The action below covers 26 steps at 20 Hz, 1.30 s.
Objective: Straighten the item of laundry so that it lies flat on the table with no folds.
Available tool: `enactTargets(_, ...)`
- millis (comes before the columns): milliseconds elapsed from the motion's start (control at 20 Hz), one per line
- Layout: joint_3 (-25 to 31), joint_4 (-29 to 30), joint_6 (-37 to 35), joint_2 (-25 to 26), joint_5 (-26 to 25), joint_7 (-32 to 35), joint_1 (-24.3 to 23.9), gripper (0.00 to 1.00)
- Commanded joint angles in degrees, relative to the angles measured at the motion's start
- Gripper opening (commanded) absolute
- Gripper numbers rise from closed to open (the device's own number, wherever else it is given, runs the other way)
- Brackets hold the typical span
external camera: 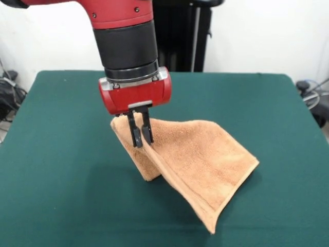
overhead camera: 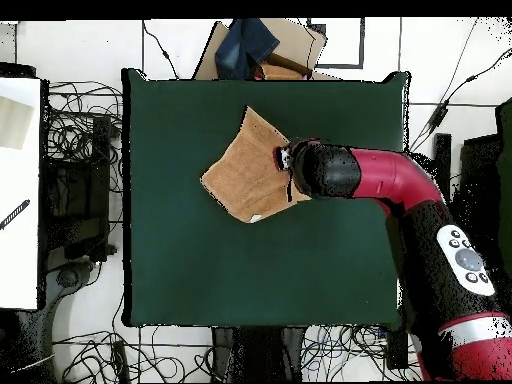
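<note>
Overhead, cables (overhead camera: 80, 120) ring the table (overhead camera: 200, 270); end effector (external camera: 141, 135) pinches towel (external camera: 205, 164).

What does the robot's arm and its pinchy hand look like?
The arm is thick and round, bright red with a wide black band and a silver ring below it. Under that sits a rounded red block, and from it hangs the gripper with two thin black fingers. From above, the arm shows a grey oval panel of small buttons.
</note>
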<state>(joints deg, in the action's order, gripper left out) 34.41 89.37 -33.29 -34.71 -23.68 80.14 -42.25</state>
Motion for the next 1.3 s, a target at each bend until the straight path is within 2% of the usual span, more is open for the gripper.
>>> enactTargets(50, 4.2, -2.7, -9.1, -2.5, -1.7, -11.2, -0.1, 0.00)
enactTargets(350, 5.4, -9.0, -13.0, -0.3, -3.5, -16.2, -0.3, 0.00)
enactTargets(650, 5.4, -13.6, -14.2, 2.0, -6.2, -18.0, 0.8, 0.00)
enactTargets(1300, 5.5, -18.7, -10.0, 8.2, -9.2, -21.8, 0.4, 0.00)
